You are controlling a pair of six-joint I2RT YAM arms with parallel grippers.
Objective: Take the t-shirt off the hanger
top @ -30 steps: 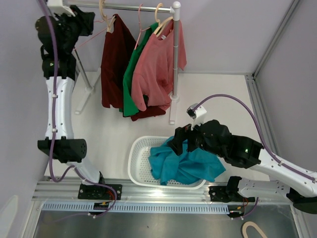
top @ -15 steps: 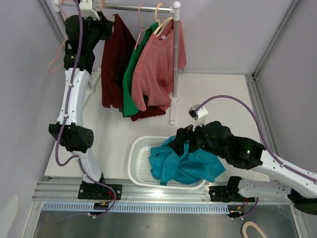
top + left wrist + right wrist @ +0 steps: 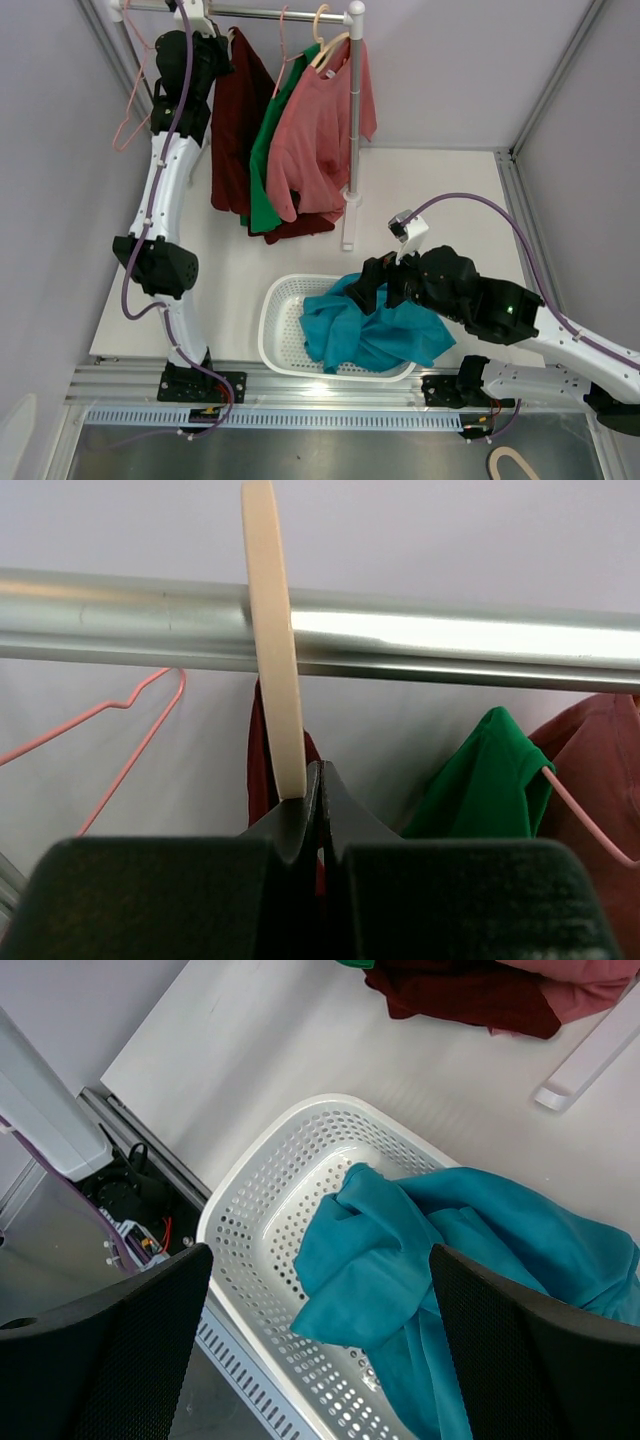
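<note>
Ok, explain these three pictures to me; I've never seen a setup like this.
Two robot arms stand on a table. The wide picture looks down from above; the other two come from cameras on each wrist. The left gripper is up at the metal rail, jaws closed beside a cream hanger hook; whether it pinches it is unclear. A dark red shirt, a green shirt and a pink shirt hang there. The right gripper, open and empty, hovers over a white basket holding a teal shirt.

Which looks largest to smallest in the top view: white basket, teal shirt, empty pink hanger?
1. white basket and teal shirt: near-equal spread, so I can't rank them.
2. empty pink hanger: clearly smallest.
</note>
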